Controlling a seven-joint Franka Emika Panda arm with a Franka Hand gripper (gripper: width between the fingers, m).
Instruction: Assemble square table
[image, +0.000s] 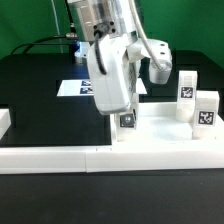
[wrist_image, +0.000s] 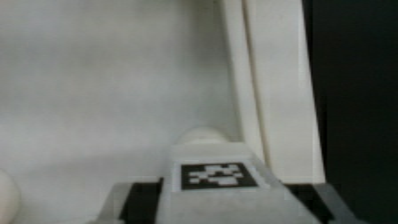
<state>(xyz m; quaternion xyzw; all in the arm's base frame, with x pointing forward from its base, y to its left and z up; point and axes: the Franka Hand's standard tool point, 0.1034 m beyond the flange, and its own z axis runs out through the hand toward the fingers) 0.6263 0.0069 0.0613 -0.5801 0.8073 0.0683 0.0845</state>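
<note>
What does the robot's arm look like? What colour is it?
The arm is mostly white, with smooth rounded shells and a silvery grey joint near the top. Its hand is a boxy white block that gets narrower toward the bottom. The fingers at the tip are small and dark. Dark cables run behind it over the black table.

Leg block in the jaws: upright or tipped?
Upright. The leg block stands vertically in the gripper on the tabletop slab, tag facing outward.

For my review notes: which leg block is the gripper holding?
Start at the large white plastic square slab on the right side of the black table. The small white tagged leg block stands on it in the gripper, unlike two blocks standing free at the exterior view's right.
</note>
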